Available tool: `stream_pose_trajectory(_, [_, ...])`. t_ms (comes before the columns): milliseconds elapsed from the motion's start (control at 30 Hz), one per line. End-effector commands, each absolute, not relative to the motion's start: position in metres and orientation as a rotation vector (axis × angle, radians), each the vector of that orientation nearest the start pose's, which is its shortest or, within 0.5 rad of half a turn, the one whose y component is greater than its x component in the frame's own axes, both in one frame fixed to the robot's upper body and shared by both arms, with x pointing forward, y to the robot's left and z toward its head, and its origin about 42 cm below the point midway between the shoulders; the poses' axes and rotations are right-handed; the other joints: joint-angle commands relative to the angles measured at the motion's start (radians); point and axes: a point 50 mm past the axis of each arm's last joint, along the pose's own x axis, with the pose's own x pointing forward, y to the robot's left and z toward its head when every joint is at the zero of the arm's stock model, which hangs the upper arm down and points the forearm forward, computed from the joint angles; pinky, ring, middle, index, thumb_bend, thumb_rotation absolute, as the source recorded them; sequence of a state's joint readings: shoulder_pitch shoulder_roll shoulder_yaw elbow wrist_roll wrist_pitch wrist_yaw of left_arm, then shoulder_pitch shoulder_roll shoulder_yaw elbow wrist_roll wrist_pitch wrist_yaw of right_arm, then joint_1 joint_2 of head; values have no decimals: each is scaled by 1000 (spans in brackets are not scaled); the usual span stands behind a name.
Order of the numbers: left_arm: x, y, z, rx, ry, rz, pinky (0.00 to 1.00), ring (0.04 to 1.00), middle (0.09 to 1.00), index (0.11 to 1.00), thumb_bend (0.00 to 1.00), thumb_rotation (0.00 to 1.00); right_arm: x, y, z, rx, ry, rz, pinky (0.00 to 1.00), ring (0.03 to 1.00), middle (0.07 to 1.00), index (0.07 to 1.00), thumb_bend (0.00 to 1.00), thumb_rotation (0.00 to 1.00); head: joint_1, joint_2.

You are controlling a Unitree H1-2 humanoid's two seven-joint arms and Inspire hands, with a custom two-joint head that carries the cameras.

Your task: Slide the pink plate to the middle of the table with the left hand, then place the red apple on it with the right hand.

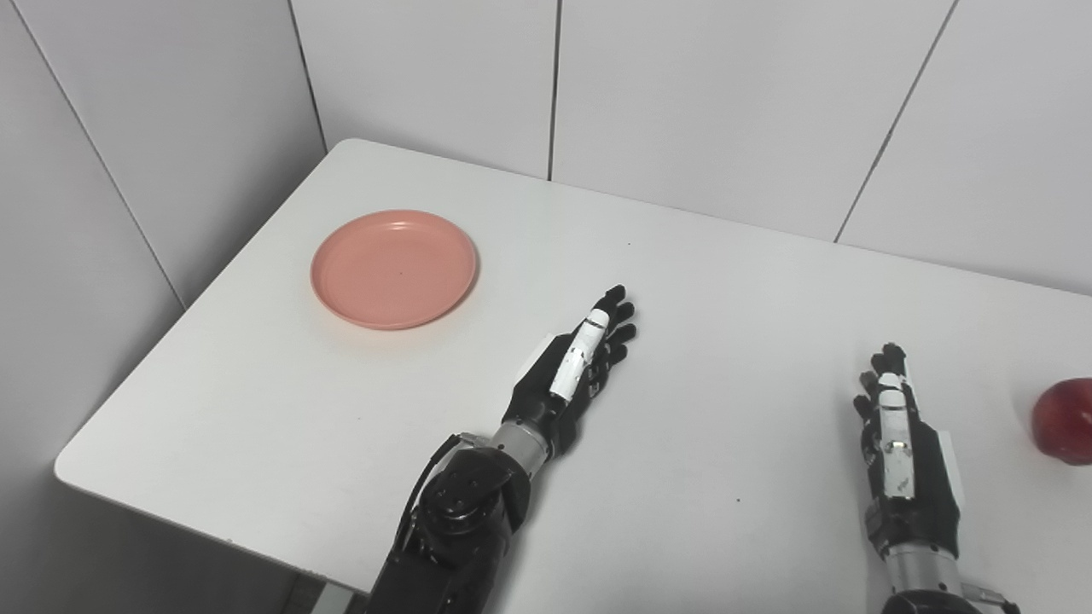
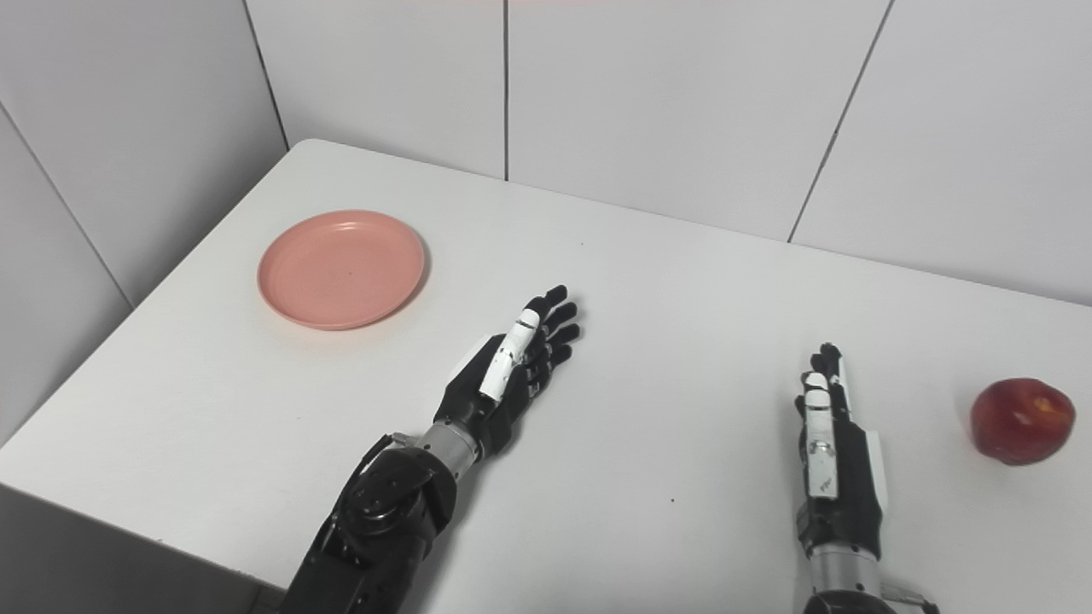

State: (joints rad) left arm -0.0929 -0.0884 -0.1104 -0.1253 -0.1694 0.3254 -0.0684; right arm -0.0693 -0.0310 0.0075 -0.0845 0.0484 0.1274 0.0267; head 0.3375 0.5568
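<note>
On the white table [image 1: 734, 358], left eye view, we list the following. Item: pink plate [image 1: 394, 269], lying flat near the far left corner, well away from the table's middle, with nothing on it. Item: left hand [image 1: 580, 362], fingers stretched out and apart, holding nothing, set over the table to the right of the plate and apart from it. Item: right hand [image 1: 896, 435], fingers likewise extended and empty, pointing toward the back wall. Item: red apple [image 1: 1065, 420], at the right edge of the picture and partly cut off by it, near the right hand but not touching it.

In the right eye view we find the same stock from a place a little to the side. The plate [image 2: 341, 269] sits by the left edge of the table. The left hand [image 2: 516, 362] is flat and spread. The right hand [image 2: 827, 443] is empty, fingers straight. The apple [image 2: 1022, 420] shows whole here, standing on the table to the right of that hand, with bare surface between them.

We judge the first step, the slide, not yet begun. The next move calls for the left hand to reach left and forward to the plate, settle on its rim and draw it toward the centre. The apple waits for the right hand.
</note>
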Motion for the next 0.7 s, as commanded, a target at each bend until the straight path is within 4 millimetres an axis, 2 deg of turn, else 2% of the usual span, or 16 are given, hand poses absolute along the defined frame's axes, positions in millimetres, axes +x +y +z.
stream_pose_trajectory(0, [310,124,150,-248,49,-304,999,976,988,973,399,1000,311,-210,146,26,-124,69,1000,1000,1000,1000,116,1000,2,-3])
stream_pose_trajectory(400, [315,122,149,-244,44,-289,994,966,972,957,385,1000,310,-209,148,18,-127,77,1000,1000,1000,1000,91,1000,34,-17])
stream_pose_trajectory(667, [319,124,158,-231,20,-302,993,970,977,963,379,1000,311,-208,148,17,-130,86,1000,1000,1000,1000,88,1000,43,-25])
